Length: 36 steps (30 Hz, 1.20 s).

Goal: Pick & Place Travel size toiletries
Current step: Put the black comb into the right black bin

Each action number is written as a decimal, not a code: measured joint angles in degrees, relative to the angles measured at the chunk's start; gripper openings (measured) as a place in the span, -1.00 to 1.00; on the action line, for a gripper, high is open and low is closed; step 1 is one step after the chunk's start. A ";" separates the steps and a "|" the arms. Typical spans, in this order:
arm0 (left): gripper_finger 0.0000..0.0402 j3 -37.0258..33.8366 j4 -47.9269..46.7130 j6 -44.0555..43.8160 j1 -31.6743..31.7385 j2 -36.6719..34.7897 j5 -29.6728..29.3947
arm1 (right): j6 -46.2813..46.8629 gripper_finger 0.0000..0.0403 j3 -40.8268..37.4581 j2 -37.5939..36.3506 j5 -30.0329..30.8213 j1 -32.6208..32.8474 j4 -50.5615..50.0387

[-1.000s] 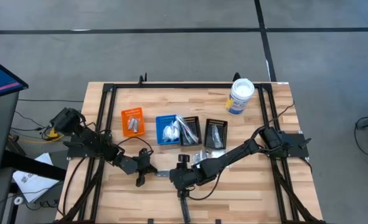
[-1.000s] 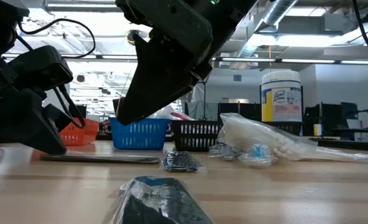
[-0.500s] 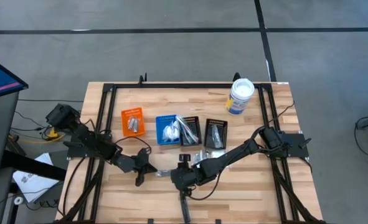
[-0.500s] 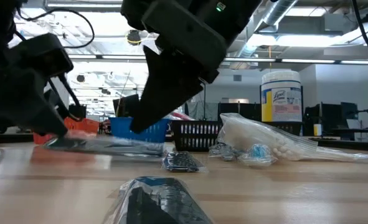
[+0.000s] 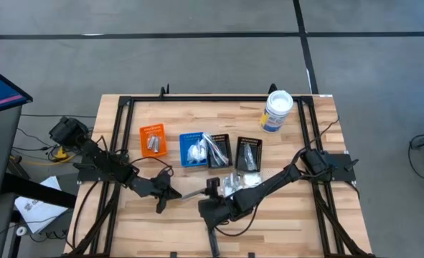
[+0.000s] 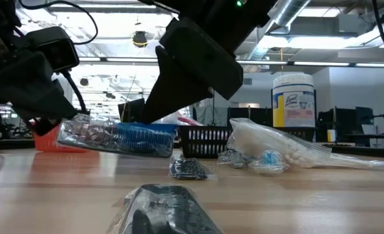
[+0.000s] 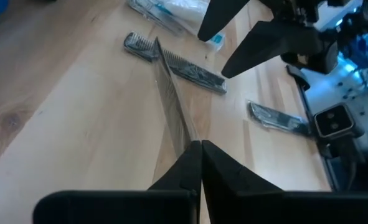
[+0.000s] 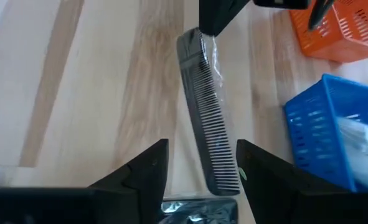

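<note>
The left gripper [image 5: 170,192] is clenched on one end of a clear-wrapped black comb [image 5: 189,193], and the comb now hangs clear of the table [image 5: 298,215]; a second ago it lay flat on the wood, and half a second ago only its held end was lifting. In the low view the comb [image 6: 117,136] sits tilted in the air, in front of the orange bin [image 6: 49,140] and the blue bin [image 6: 154,133]. The right gripper [image 5: 206,208] stays near the front edge with its fingers apart, holding nothing; its wrist view shows the comb [image 8: 210,118] running between its two fingers [image 8: 143,171] without touching them. The right arm has drawn slightly toward the front edge since the earlier frames. The other toiletries have not moved: a wrapped dark piece [image 6: 188,170], a white crinkly packet [image 6: 269,144] and another dark packet [image 6: 166,208] rest on the table, and the black bin [image 5: 247,153] holds its silvery items
</note>
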 joint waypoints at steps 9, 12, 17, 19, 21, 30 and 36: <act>-1.00 0.04 -0.79 6.44 -0.01 -0.09 1.64 | 3.33 0.03 0.00 0.00 -9.91 -2.59 -0.58; -1.00 0.07 -2.52 6.57 0.00 -0.09 3.16 | 3.45 0.08 0.00 -0.11 -10.09 -3.53 -0.07; -1.00 0.07 -4.96 6.57 0.00 -0.09 4.32 | 2.69 0.15 -0.01 -0.52 -11.38 -3.88 3.34; -1.00 0.07 -4.98 6.82 -0.01 -0.09 4.28 | 2.62 0.16 0.00 -0.52 -14.67 -4.03 4.13; -1.00 0.07 -4.99 6.94 0.00 -0.09 4.26 | 3.06 0.16 -0.01 -0.55 -19.31 -4.89 4.07; -1.00 0.07 -4.96 6.94 -0.01 -0.09 3.91 | 4.52 0.16 -0.01 -0.55 -22.90 -8.54 2.95; -1.00 0.08 -4.88 6.94 0.00 -0.09 3.57 | 3.66 0.16 -0.02 -0.55 -23.33 -9.17 2.87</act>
